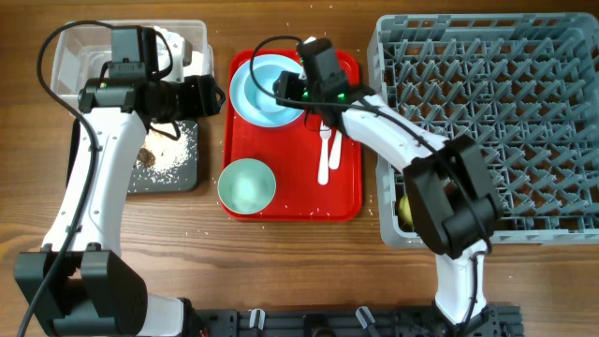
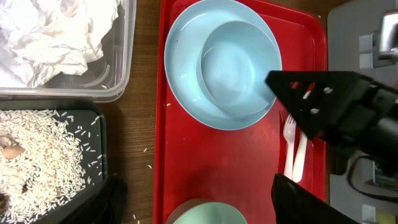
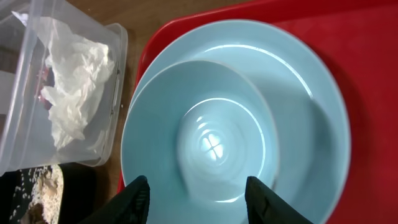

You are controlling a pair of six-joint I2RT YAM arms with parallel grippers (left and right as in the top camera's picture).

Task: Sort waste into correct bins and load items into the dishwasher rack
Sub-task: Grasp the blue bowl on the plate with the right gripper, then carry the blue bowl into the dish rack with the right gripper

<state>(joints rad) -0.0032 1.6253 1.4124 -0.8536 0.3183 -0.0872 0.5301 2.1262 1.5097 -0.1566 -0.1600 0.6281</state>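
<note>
Hovering right claw [image 3: 199,183] parted over bowl [image 3: 205,143] on plate [image 3: 311,112], empty — left claw [image 2: 196,186] wide, empty, fork [image 2: 288,134] beside

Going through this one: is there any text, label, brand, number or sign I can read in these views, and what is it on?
None can be read.
red wrapper in the clear tub: only a sliver shows beside the napkin, too small to read any print.
plate, stacked bowl, other bowl, red tray, rack: no markings show.
</note>
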